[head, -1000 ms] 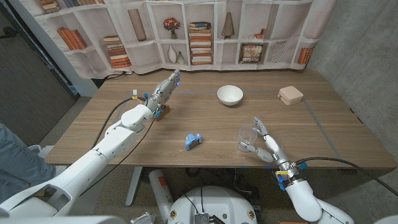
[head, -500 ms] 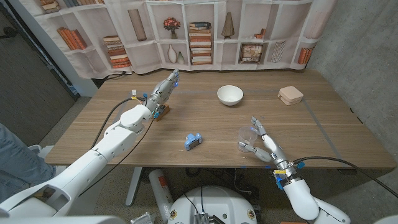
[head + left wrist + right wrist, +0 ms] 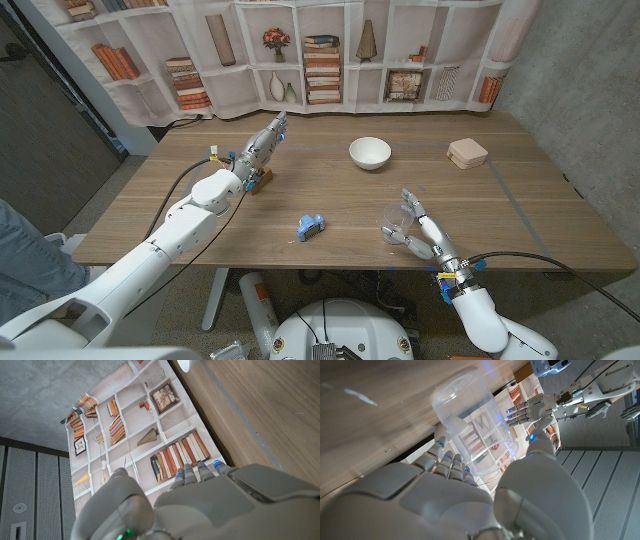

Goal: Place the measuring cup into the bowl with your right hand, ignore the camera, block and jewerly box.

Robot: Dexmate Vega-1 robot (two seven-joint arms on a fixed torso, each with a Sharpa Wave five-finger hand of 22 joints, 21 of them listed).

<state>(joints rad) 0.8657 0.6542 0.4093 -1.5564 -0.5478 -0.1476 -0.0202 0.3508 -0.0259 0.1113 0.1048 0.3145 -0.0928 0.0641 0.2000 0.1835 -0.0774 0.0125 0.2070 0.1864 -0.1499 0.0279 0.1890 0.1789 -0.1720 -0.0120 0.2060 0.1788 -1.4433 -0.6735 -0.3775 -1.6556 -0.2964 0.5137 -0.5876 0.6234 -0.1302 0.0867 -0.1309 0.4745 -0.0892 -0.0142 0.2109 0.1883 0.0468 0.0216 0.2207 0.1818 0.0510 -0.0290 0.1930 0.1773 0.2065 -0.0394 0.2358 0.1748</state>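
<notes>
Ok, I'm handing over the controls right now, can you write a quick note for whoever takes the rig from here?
Right hand: at the table's near edge, fingers spread around the clear measuring cup, which stands on the table; I can't tell whether it has a firm grip yet.
Left hand: stretched out over the far left of the table, fingers straight, holding nothing.
Bowl: white, empty, at the far middle of the table, beyond the cup.
Done: right hand is at the cup.
Left: close on the cup, lift it, carry it to the bowl and set it inside. Leave the blue camera, block and jewelry box alone.
</notes>
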